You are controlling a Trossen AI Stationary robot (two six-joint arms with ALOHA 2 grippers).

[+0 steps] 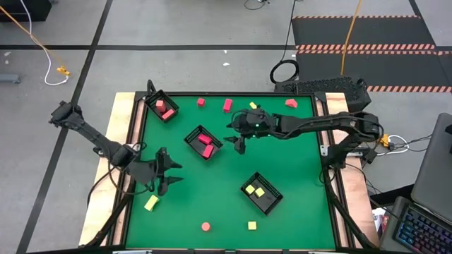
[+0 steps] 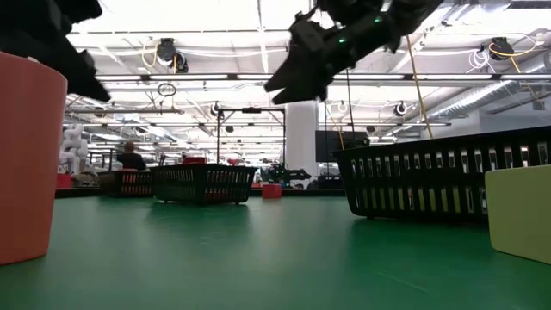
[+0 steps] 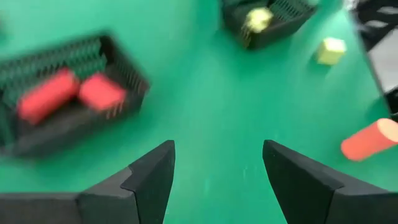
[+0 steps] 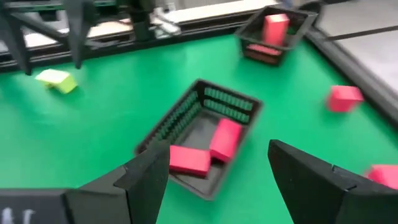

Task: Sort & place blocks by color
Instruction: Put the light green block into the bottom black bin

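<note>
Red and yellow blocks lie on the green table. The centre tray (image 1: 203,142) holds two red blocks (image 4: 205,149), the far-left tray (image 1: 161,106) holds red ones, and the near-right tray (image 1: 261,192) holds two yellow ones. Loose blocks: a yellow bar (image 1: 151,203), a round red one (image 1: 205,226), a yellow cube (image 1: 252,226), and several along the far edge (image 1: 227,105). My left gripper (image 1: 176,173) is open in the air, left of the table's middle. My right gripper (image 1: 237,143) is open and hovers just right of the centre tray.
The table's wooden frame (image 1: 113,162) runs along its left and right sides. In the low view the round red block (image 2: 26,155) and the yellow cube (image 2: 521,211) stand close to the near edge. Bare green surface (image 1: 212,183) lies between the trays.
</note>
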